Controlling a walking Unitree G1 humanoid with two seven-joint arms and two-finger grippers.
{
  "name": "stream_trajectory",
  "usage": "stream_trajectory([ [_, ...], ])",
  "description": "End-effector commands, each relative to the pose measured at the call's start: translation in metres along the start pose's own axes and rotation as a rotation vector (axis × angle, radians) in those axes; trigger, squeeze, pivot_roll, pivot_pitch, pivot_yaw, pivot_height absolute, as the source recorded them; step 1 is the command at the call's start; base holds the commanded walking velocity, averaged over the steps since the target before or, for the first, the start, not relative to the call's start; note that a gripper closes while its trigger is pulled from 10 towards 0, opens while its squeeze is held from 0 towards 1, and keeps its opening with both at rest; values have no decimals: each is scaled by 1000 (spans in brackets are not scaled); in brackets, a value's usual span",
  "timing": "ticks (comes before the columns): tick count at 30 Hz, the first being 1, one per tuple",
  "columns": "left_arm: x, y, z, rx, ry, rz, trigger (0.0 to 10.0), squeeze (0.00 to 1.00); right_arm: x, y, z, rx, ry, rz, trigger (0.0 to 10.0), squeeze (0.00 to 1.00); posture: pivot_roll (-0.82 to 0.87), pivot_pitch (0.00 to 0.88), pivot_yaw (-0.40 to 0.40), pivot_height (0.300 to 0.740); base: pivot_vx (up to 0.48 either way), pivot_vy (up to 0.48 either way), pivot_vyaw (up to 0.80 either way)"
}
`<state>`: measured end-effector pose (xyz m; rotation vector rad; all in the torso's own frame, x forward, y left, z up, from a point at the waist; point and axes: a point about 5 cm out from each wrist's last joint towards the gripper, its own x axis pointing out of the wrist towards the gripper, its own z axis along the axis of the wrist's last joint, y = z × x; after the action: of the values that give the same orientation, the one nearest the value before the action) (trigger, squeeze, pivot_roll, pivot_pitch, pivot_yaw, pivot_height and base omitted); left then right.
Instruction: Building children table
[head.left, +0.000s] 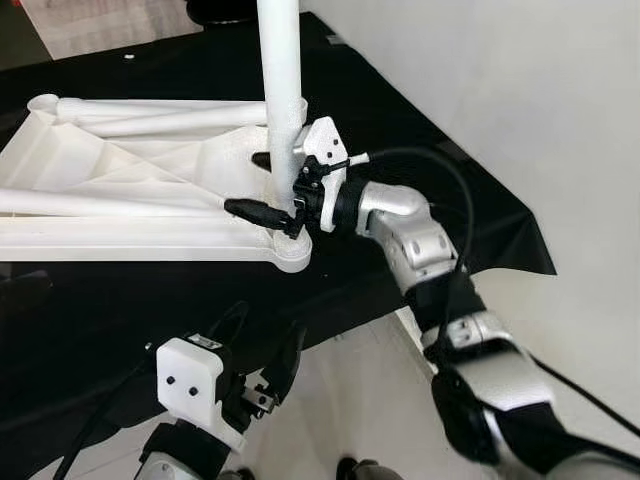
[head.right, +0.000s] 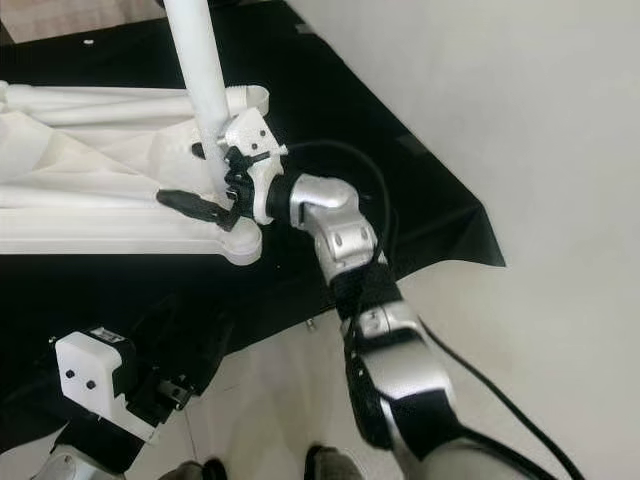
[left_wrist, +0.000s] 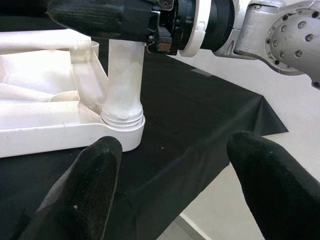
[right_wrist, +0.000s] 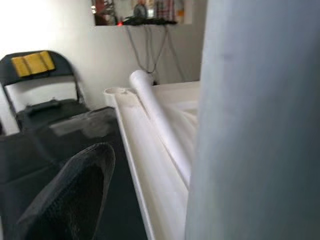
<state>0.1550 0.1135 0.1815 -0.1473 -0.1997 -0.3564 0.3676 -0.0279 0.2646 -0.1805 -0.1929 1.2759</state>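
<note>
Nearest the camera, the left claw (head.left: 285, 365) hung low at the edge of the surface (head.left: 120, 310), its fingers (left_wrist: 82, 192) spread apart and holding nothing, apparently waiting in reserve. Beyond it the white tabletop (head.left: 110, 190) lay upside down on the black cloth, probably so its corner sockets faced up; two loose legs (head.left: 150, 120) rested across its underside. At the near corner socket (head.left: 290, 245) one leg (head.left: 280, 90) stood upright, its threaded end seated in the socket. The right claw (head.left: 262, 185) was open around that leg well above the socket, likely to steady it and twist it home.
</note>
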Motion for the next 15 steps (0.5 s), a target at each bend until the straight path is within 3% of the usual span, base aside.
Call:
stream_trajectory([
  [1,-2,-1,-3,-4,16,8,10000,0,7,2,1,-9,7,42,10000,0,70,219,-65,740,0,0,0],
  [6,-3,-2,-3,-5,17,10,10000,0,10,3,11,33,-41,241,10000,0,75,223,-65,740,0,0,0],
  [13,-3,-3,-3,-7,19,8,10000,0,13,5,13,31,-40,324,10000,0,73,224,-62,740,0,0,0],
  [14,-3,-3,-3,-8,20,8,10000,0,14,5,14,35,-42,326,8039,0,73,224,-62,740,0,0,0],
  [15,-3,-3,-3,-9,20,7,10000,0,15,5,15,36,-44,332,0,0,73,224,-62,740,0,0,0],
])
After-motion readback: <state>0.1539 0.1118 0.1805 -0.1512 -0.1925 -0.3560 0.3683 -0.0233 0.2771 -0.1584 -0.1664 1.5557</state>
